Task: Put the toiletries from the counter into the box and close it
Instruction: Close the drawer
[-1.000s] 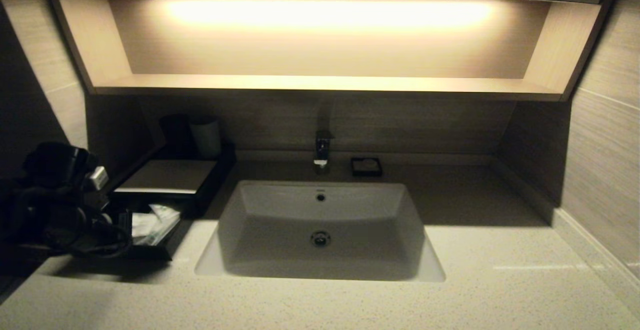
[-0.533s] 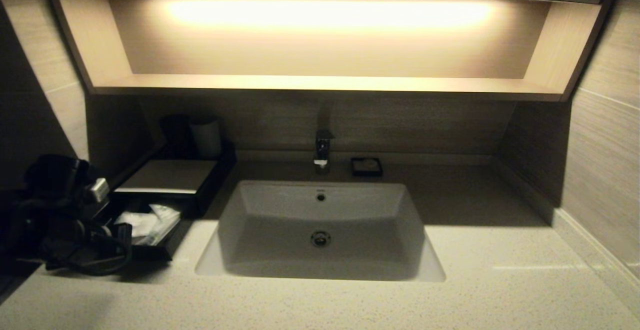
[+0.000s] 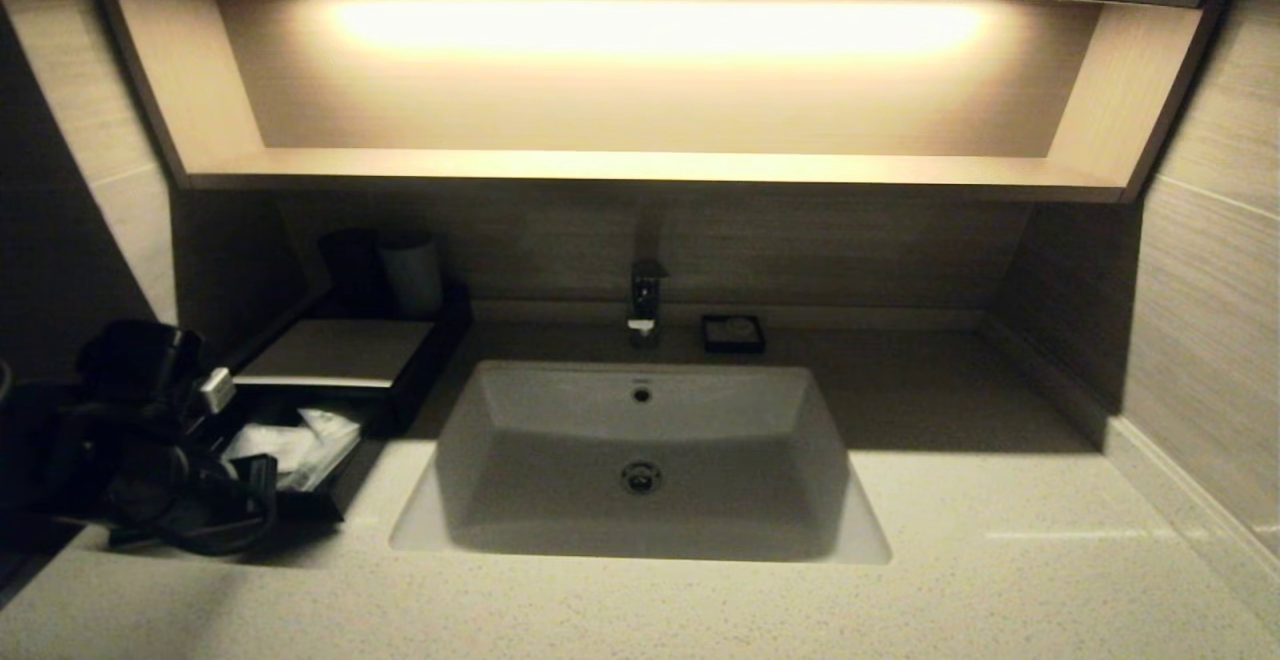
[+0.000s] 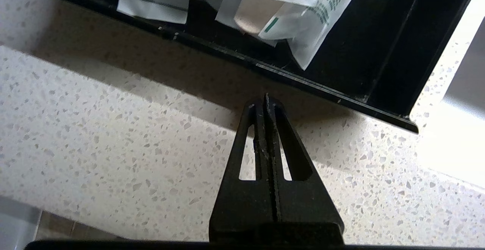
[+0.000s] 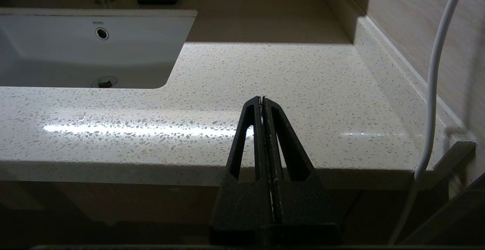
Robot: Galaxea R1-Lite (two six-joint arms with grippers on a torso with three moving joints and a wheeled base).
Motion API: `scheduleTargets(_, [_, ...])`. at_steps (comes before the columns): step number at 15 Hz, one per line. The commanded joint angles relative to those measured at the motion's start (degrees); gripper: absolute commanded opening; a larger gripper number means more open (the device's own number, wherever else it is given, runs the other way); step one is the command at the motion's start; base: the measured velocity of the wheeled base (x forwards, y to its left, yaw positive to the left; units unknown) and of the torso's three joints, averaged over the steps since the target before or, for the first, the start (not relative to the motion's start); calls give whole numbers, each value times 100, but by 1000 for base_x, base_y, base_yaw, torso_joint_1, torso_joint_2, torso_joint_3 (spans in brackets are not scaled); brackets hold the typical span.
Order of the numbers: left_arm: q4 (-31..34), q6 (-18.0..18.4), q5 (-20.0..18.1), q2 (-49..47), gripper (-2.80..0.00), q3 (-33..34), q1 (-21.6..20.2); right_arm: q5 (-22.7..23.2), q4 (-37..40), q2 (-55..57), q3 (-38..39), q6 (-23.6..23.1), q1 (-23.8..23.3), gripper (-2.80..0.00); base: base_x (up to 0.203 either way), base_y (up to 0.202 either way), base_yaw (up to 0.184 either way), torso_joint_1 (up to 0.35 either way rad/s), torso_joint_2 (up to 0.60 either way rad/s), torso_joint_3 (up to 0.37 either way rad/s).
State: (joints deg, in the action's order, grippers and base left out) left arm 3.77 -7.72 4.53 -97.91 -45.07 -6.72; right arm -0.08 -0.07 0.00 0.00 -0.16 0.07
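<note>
A black box [image 3: 318,506] stands on the counter left of the sink. Its front compartment is open and holds white toiletry packets [image 3: 296,444]. A pale lid [image 3: 335,352] covers its rear part. My left gripper [image 3: 260,473] is shut and empty, just in front of the box's front wall. In the left wrist view its tips [image 4: 266,97] hover over the speckled counter next to the box rim [image 4: 295,80], with the packets [image 4: 303,19] inside. My right gripper [image 5: 264,99] is shut and empty, low at the counter's front right edge, out of the head view.
A dark cup [image 3: 350,262] and a white cup [image 3: 412,275] stand behind the box. The sink [image 3: 640,460], faucet [image 3: 645,298] and soap dish [image 3: 732,332] lie to the right. A white cable [image 5: 432,91] hangs by the right wall.
My left arm has moved right, toward the front of the box. The packets and the lid have not moved.
</note>
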Motion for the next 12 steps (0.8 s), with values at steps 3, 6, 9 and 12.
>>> scheduleTargets(3, [-8,-29,4,-239,-280,-137,81,-1,-1,-9,8,-2,1,-280,0,0,0,0,0,0])
scheduleTargets(6, [-13,-28,4,-460,-280,-262,82,-1,-1,-9,9,-2,1,-280,0,0,0,0,0,0])
scheduleTargets(9, [-24,-37,11,-615,-280,-406,74,-1,-1,-9,9,-2,1,-280,0,0,0,0,0,0])
scheduleTargets(12, [-25,-46,4,-641,-280,-507,74,-1,-1,-9,9,-2,1,-280,0,0,0,0,0,0])
